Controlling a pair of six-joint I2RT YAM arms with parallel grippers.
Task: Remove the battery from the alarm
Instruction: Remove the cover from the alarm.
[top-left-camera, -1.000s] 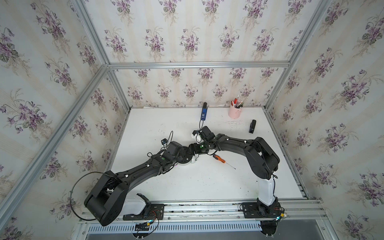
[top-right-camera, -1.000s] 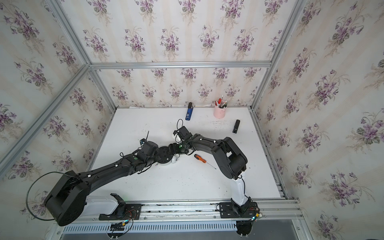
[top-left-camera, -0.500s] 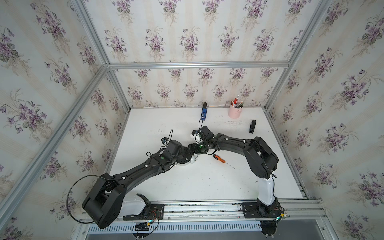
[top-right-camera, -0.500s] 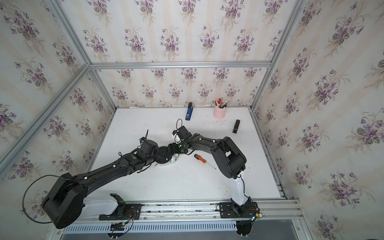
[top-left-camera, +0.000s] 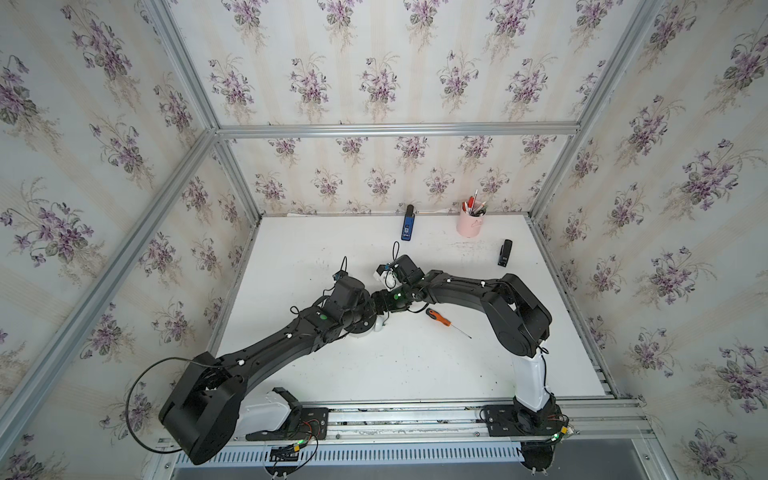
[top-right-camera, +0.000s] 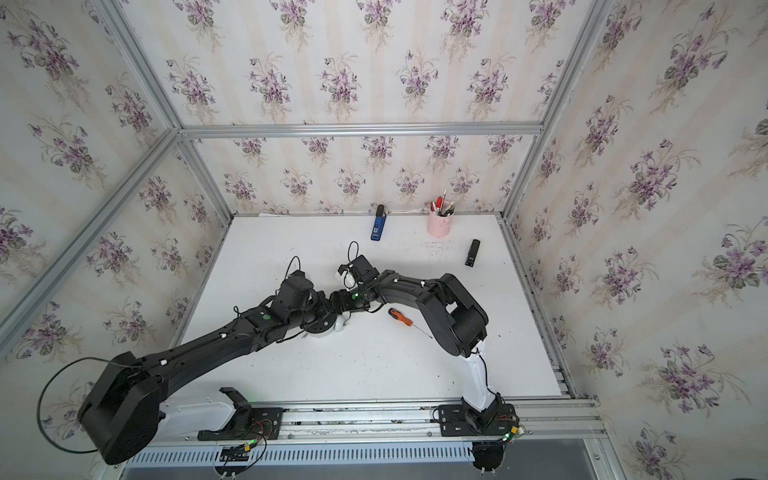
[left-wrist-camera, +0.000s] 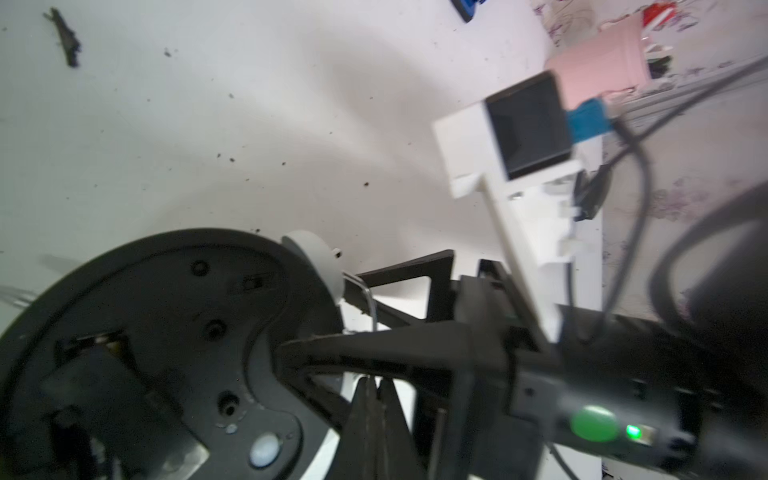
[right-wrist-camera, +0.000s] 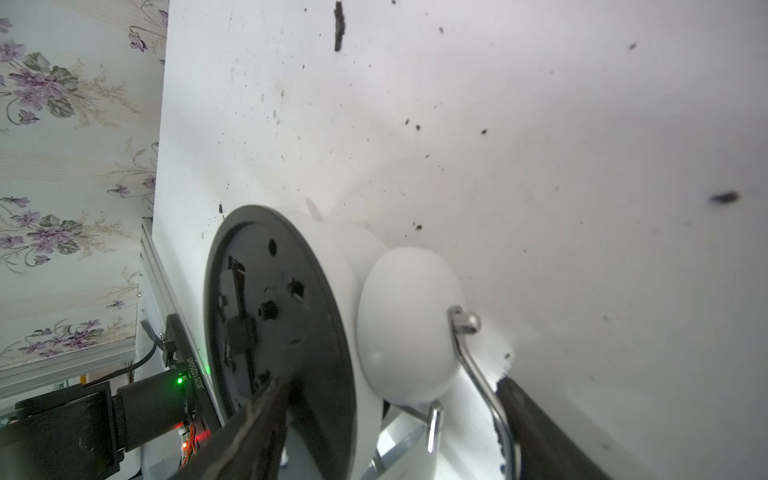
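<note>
Evidently early | alarm (right-wrist-camera: 291, 332) rests on tabletop (right-wrist-camera: 540, 124), black back up, clasped between widely parted right fingers (right-wrist-camera: 266, 407) | left fingers (left-wrist-camera: 365, 399) pressed together, empty | battery (left-wrist-camera: 91, 374) seemingly seated inside the opened back; extraction remains.

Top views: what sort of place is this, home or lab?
Most likely a lab robot cell dressed as a room: floral wallpaper fills an aluminium frame, and the left arm and right arm are bolted to a rail at the edge of a white table with a pen cup.
</note>
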